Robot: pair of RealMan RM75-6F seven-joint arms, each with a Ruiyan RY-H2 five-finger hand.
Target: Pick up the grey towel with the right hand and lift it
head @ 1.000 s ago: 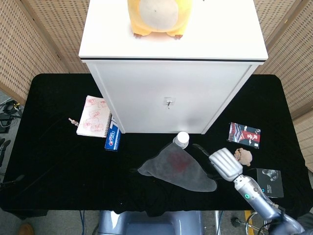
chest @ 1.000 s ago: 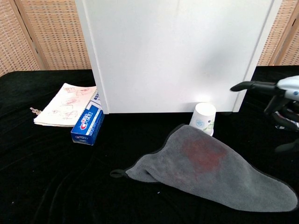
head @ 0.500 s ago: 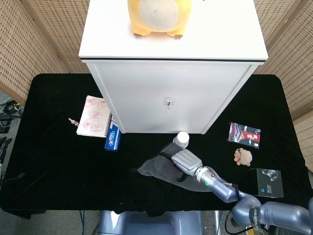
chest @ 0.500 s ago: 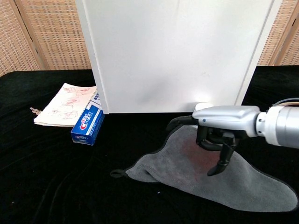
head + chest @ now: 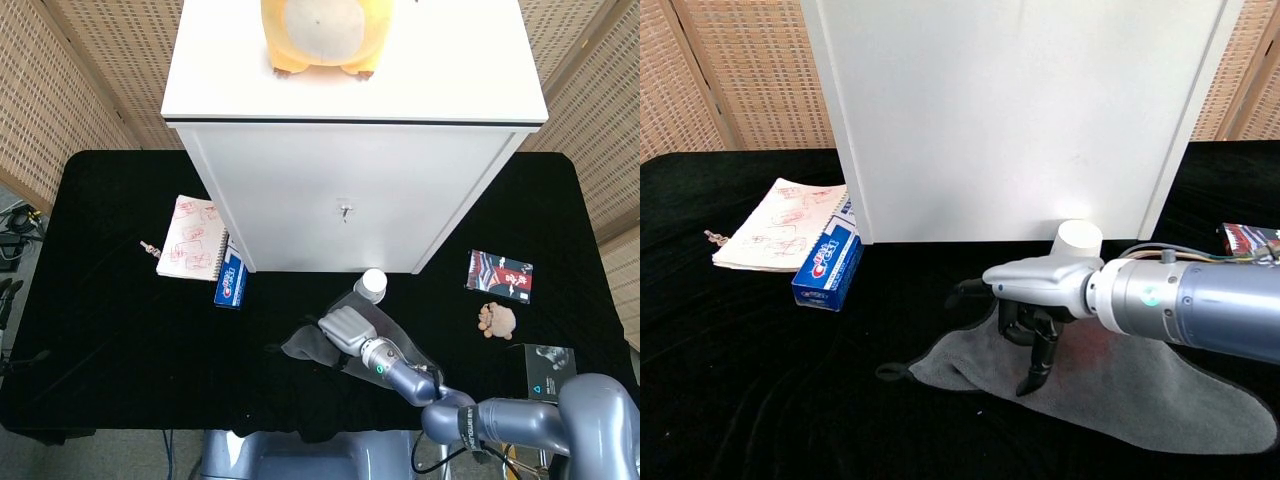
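The grey towel lies flat on the black table, with a reddish stain near its middle; in the head view the towel sits just below the white cabinet. My right hand hovers palm down over the towel's left part, fingers spread and curved downward, one fingertip reaching the cloth. Nothing is gripped. The head view shows the same right hand over the towel's left half. My left hand is out of sight in the chest view; its fingers show at the head view's left edge.
A white cabinet stands behind the towel, a paper cup at its base. A notebook and blue toothpaste box lie left. A card packet, small plush and black box lie right.
My right hand has swept from the table's right side leftward across the towel, and now hangs over its left part with the fingers lowered toward the cloth.
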